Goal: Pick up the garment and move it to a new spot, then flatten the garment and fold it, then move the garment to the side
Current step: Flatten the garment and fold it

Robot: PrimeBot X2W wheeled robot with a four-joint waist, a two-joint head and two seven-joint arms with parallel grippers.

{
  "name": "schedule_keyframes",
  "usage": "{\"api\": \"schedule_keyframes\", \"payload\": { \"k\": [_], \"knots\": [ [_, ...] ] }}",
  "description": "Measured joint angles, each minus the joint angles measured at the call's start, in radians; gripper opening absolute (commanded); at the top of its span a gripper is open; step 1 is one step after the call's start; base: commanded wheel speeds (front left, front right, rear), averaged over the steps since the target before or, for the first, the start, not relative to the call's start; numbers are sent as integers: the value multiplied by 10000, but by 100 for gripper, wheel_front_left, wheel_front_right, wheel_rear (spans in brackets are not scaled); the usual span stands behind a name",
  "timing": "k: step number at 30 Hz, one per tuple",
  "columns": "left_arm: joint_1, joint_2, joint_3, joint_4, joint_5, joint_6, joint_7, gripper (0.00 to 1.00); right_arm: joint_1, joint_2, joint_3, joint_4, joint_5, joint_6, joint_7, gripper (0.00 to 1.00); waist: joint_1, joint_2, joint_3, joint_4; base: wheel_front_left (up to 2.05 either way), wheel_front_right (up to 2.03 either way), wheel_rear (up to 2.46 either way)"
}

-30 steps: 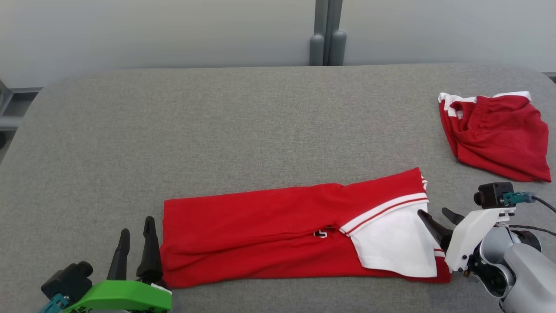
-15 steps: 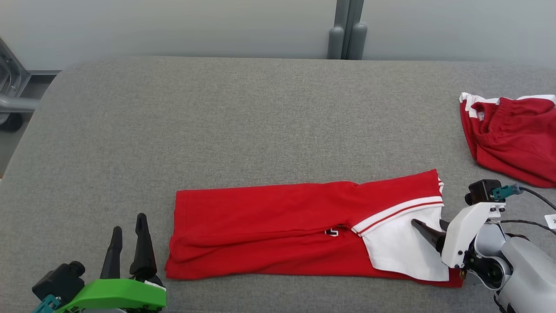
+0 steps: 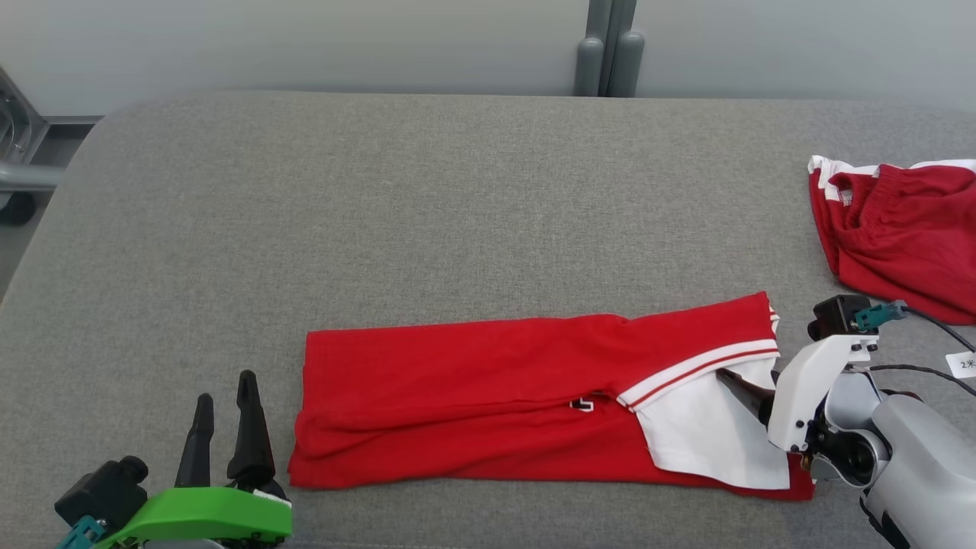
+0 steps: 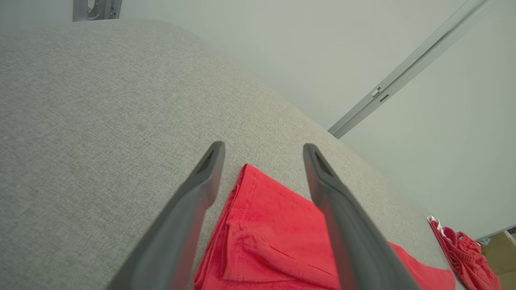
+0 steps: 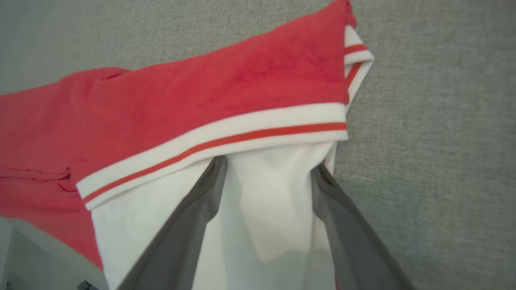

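Observation:
The garment (image 3: 473, 396) is a red shirt with a white striped collar and a white panel, folded into a long strip near the front edge of the grey table (image 3: 427, 206). My left gripper (image 3: 225, 390) stands open just left of the shirt's left end, not touching it. In the left wrist view that red end (image 4: 274, 225) lies between and below the open left gripper (image 4: 263, 147). My right gripper (image 3: 747, 374) is open over the white panel at the right end. The right wrist view shows the right gripper (image 5: 269, 163) astride white cloth below the striped band (image 5: 225, 137).
A second red garment (image 3: 900, 236) with white trim lies bunched at the table's right edge, also in the left wrist view (image 4: 463, 249). A white tag (image 3: 962, 364) and cables hang by my right arm. A metal frame (image 3: 15, 152) stands beyond the left edge.
The head camera has turned, shifting the whole picture to the right. My right gripper's fingers reach a little further over the white panel. Both grippers stay open.

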Motion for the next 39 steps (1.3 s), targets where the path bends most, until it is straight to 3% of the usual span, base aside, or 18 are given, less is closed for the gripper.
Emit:
{"api": "schedule_keyframes", "payload": {
  "k": [1, 4, 6, 16, 32, 39],
  "knots": [
    [0, -4, 0, -10, 0, 63, 0, 100, -13, 4, 29, 25, 0, 0, 0, 45, 0, -1, 11, 7, 0, 0, 0],
    [1, -10, 2, -23, 0, 65, 0, 100, -75, 17, 132, 90, 0, 0, 0, 27, 0, 0, 37, 28, 0, 0, 0],
    [2, -15, 2, -36, 0, 65, 0, 100, -109, 58, 267, 96, 0, 0, 0, 0, 0, 0, 48, 35, 0, 0, 0],
    [252, -31, 257, -25, 2, 73, -2, 100, -177, 98, 387, -157, 33, 0, -614, 0, 0, 0, -65, -173, 0, 0, 0],
    [624, -44, 353, -253, 65, 77, -2, 100, -779, -1425, 502, -508, 10, 2, -930, 0, 0, 0, -474, -1242, 0, 0, 0],
    [626, -56, 305, -295, 73, 81, 4, 100, -968, -1325, 959, -1383, 136, 2, -988, 0, 0, 0, -528, -1689, 0, 0, 0]
  ]
}}
